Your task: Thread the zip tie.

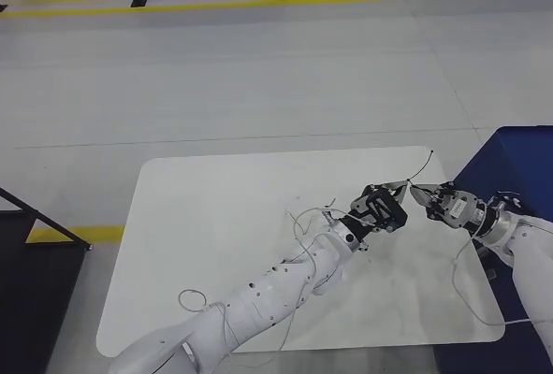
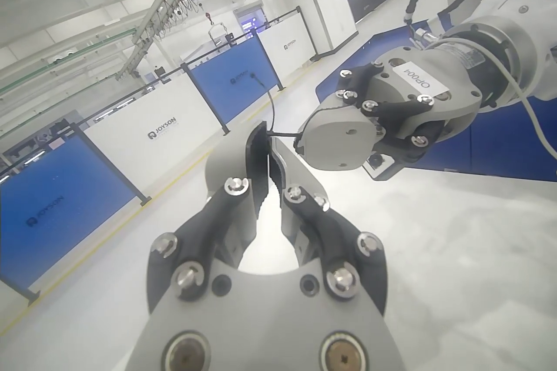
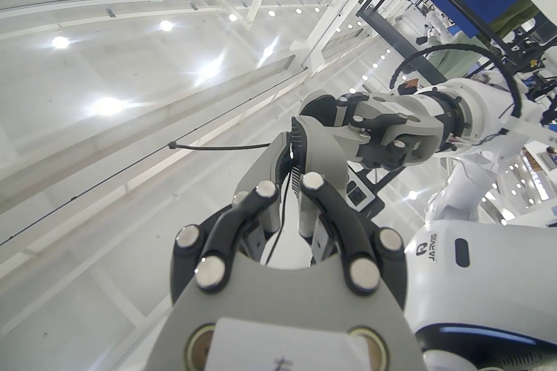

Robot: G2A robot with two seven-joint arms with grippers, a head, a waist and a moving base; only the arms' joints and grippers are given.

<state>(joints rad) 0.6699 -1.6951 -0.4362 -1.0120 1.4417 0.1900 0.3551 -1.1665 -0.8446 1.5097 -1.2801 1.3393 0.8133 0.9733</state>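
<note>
The zip tie (image 1: 422,166) is a thin black strap held in the air over the right part of the white table (image 1: 211,234). Its small head end sticks up and away from both grippers. My left gripper (image 1: 402,194) comes in from the near left and is shut on the zip tie (image 2: 269,103). My right gripper (image 1: 418,194) comes in from the right, tip to tip with the left one, and is also shut on the strap (image 3: 217,147). A length of the strap runs back between the right fingers (image 3: 278,168). In the left wrist view the right gripper (image 2: 299,138) nearly touches my left gripper (image 2: 267,142).
A blue floor area (image 1: 529,168) borders the table on the right. A black barrier frame (image 1: 14,201) stands at the left. Loose white cables (image 1: 472,299) hang from the right arm over the table's right edge.
</note>
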